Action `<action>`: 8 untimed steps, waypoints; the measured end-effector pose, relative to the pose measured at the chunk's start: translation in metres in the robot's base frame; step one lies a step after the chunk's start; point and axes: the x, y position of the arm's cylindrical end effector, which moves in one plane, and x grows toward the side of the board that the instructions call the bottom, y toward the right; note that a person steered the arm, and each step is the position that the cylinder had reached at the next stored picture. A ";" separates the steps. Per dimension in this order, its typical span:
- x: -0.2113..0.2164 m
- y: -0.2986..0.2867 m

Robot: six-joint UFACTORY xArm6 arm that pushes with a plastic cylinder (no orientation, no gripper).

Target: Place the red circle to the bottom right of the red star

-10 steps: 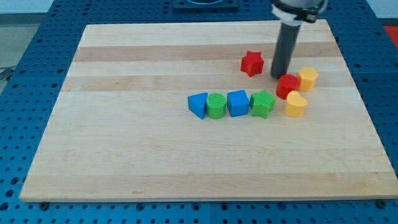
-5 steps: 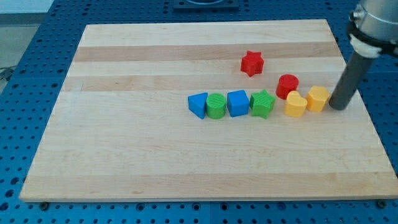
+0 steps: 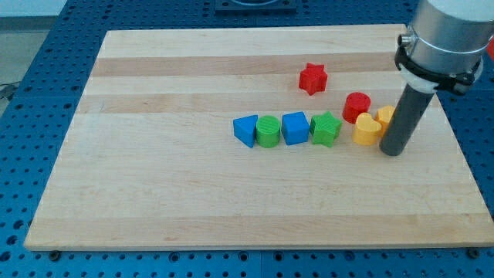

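The red circle (image 3: 356, 106) sits on the right half of the wooden board (image 3: 170, 185), down and to the view's right of the red star (image 3: 312, 79), with a clear gap of bare wood between the two. From my seat I go through the rest by size. The board fills most of the view and rests on a blue perforated table (image 3: 23, 154). My arm comes in from the view's top right, a pale cylinder with a dark collar, ending in the straight dark rod. There is no claw on this rig, so nothing opens, closes or grips; the rod simply stands on the wood with my tip (image 3: 391, 152) down.

My tip is to the view's lower right of the red circle and apart from it, with two yellow blocks between them. The yellow heart (image 3: 366, 129) lies just below the red circle, close enough that I cannot tell whether they touch. The other yellow block (image 3: 384, 117) is partly hidden behind the rod, so I cannot make out its shape; the rod appears to be right against it.

To the view's left runs a row of four blocks, close side by side: a blue triangle (image 3: 246, 130), a green circle (image 3: 268, 131), a blue cube (image 3: 295, 127) and a green star (image 3: 326, 128).
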 end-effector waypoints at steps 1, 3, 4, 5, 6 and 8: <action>0.003 -0.008; -0.032 -0.028; -0.063 -0.032; -0.080 -0.034; -0.080 -0.034; -0.090 -0.034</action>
